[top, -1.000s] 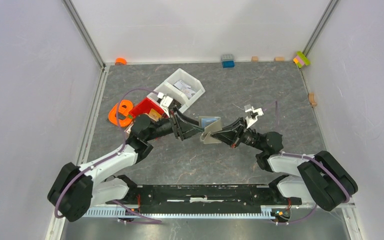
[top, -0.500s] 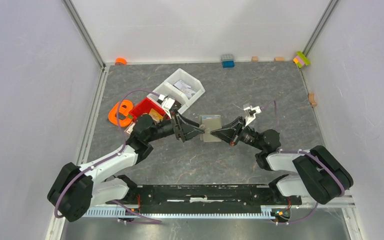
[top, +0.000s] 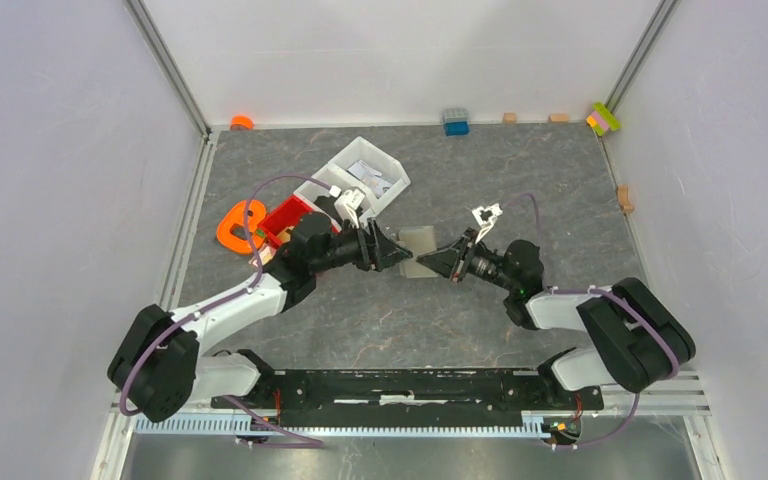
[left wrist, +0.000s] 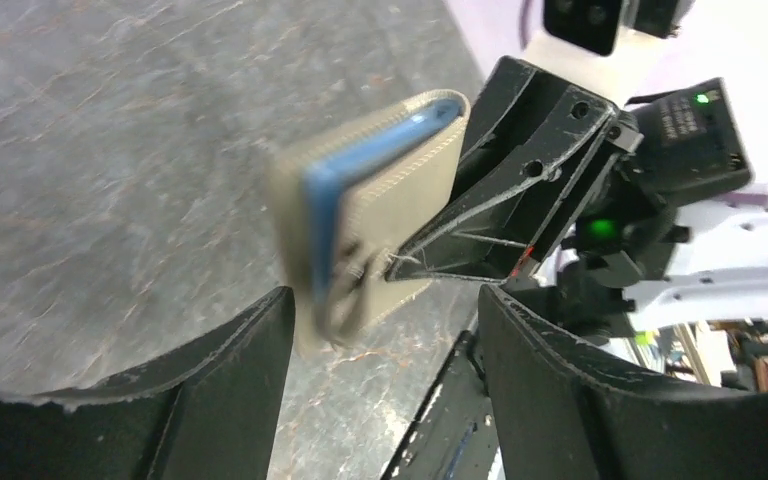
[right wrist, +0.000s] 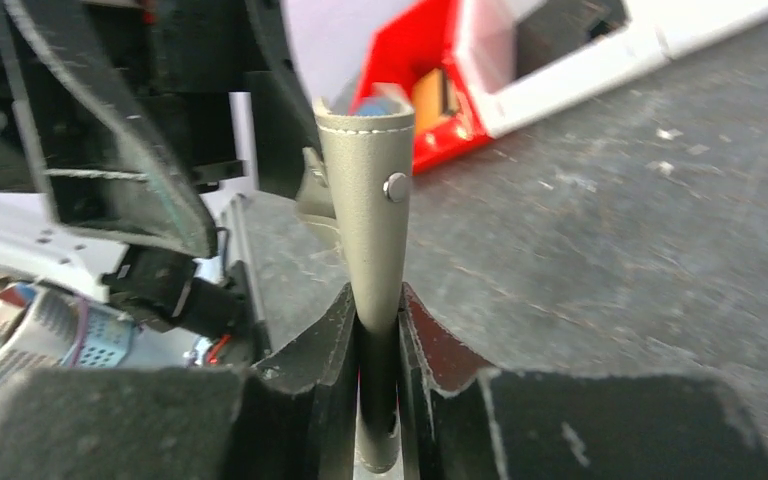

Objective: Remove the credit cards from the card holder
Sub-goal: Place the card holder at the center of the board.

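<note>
Quick change over the last second: card holder [top: 418,245] no longer splayed open and tilted, now folded shut and held up over the middle of the counter [top: 520,190] between both arms; right claw [right wrist: 375,300] clamped on one end of it; left claw [left wrist: 385,300] gaping wide, facing the other end without touching; blue credit card [left wrist: 360,165] tucked inside, only its edge peeking out; nothing out yet by the look of it; next grab has to catch that card edge.
</note>
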`<state>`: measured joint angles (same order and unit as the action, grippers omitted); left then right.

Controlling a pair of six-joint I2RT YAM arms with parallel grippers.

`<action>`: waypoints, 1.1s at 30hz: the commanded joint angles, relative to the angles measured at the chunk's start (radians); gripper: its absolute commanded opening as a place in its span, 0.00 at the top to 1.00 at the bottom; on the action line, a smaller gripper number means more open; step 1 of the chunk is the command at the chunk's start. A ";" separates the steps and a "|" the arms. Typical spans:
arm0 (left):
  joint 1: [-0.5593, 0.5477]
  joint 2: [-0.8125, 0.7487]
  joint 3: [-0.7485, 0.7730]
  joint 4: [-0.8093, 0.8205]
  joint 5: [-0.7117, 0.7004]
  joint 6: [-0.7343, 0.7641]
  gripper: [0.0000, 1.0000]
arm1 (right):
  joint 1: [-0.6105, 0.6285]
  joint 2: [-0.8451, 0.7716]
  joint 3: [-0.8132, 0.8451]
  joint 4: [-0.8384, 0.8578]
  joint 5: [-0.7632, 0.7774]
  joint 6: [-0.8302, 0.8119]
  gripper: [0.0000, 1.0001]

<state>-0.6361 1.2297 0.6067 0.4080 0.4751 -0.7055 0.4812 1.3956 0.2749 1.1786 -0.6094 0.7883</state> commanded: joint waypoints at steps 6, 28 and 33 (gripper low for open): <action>-0.002 -0.082 0.053 -0.278 -0.348 0.097 0.17 | -0.029 0.158 0.105 -0.263 0.118 -0.126 0.26; -0.002 -0.265 -0.079 -0.181 -0.607 0.234 0.00 | -0.032 -0.311 0.002 -0.567 0.745 -0.391 0.11; -0.002 -0.316 -0.140 -0.126 -0.722 0.343 0.00 | -0.032 -0.419 -0.078 -0.475 0.845 -0.499 0.09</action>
<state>-0.6361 0.9516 0.5026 0.1913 -0.1089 -0.5053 0.4526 1.0523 0.2497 0.6212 0.0883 0.4038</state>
